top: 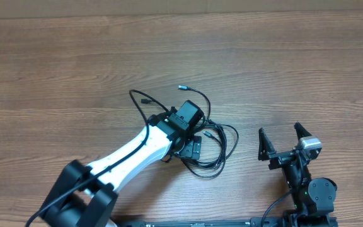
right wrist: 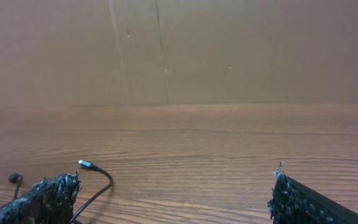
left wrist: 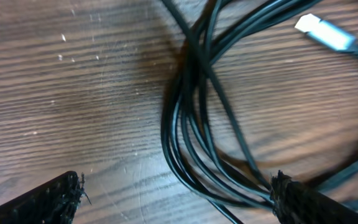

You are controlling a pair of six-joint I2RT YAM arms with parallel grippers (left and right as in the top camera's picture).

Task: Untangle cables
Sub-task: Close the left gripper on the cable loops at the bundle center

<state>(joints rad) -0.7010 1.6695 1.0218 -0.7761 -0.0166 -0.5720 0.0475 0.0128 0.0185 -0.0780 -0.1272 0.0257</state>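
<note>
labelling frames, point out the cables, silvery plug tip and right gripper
cables (left wrist: 194, 59), left wrist view, where strands cross
silvery plug tip (left wrist: 325, 33), left wrist view, plug shell middle
right gripper (top: 279, 128), overhead view, between fingertips

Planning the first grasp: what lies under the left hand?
Several black cables, bunched and crossing, lie on the wooden table beneath the open left hand; a silvery plug lies beside them. Overhead, the arm covers the tangle's middle, hiding it there.
</note>
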